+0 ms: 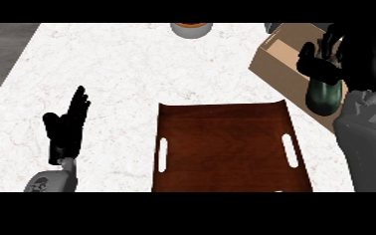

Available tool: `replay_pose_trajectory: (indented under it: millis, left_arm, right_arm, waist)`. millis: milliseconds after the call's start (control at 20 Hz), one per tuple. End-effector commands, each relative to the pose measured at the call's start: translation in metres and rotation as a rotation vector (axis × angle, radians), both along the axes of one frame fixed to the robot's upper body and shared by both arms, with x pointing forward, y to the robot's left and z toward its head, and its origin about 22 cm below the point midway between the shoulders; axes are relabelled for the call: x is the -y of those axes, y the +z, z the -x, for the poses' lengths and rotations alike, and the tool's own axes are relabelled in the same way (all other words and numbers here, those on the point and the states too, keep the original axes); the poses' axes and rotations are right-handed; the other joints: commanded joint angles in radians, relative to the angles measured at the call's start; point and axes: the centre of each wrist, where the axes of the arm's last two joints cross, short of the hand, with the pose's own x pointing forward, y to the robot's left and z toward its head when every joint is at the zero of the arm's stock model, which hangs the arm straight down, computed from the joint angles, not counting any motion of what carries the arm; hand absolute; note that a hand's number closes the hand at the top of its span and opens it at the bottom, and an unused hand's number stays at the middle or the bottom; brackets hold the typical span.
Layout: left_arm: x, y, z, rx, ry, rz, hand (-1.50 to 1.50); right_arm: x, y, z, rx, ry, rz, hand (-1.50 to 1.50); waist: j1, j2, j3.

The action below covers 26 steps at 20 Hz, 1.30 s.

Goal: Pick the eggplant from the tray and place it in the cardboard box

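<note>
Eggplant over the box, release not yet made.
We noted the tray point(228, 149) bare; at far right, over the cardboard box point(283, 59), the right hand point(321, 62) curled round the eggplant point(324, 95). Only letting go remained, we judged. Left hand point(66, 124) rested spread, near left.

White marble counter point(132, 64): brown tray point(224, 149), cardboard box point(283, 62), grey bowl point(192, 29).

Black left hand point(64, 129) on grey rounded wrist; black right hand point(321, 62), grey blocky forearm
</note>
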Motion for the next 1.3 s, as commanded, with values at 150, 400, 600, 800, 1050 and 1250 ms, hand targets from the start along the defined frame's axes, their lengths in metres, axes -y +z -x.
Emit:
replay_pose_trajectory:
  millis: [150, 400, 600, 800, 1050, 1250]
  left_arm:
    - [0.008, 0.002, 0.002, 0.011, -0.012, -0.013, 0.0]
    - [0.01, -0.015, 0.005, 0.02, -0.01, -0.009, 0.0]
    - [0.011, 0.009, -0.002, 0.011, -0.022, 0.012, 0.0]
    - [0.012, -0.002, -0.004, 0.009, -0.023, -0.001, 0.0]
    - [0.001, -0.014, -0.005, 0.005, -0.021, 0.009, 0.0]
    - [0.008, -0.006, -0.006, -0.004, -0.022, -0.007, 0.0]
  right_arm:
    - [0.064, -0.023, -0.039, 0.018, -0.009, -0.045, 1.5]
    - [0.096, -0.048, -0.075, -0.024, -0.007, -0.068, 1.5]
    - [0.135, -0.083, -0.08, -0.012, -0.108, -0.074, 1.5]
    - [0.139, -0.121, -0.091, -0.092, -0.126, -0.189, -1.5]
    - [0.156, -0.119, -0.096, -0.001, -0.024, -0.327, -1.5]
    - [0.163, -0.131, -0.09, 0.158, 0.074, -0.447, -1.5]
  waist:
    - [0.005, 0.001, 0.0]
    - [0.012, 0.005, 0.0]
    - [0.019, 0.007, 0.001]
    - [0.024, 0.011, 0.001]
    - [0.015, 0.009, 0.001]
    - [0.014, 0.008, 0.002]
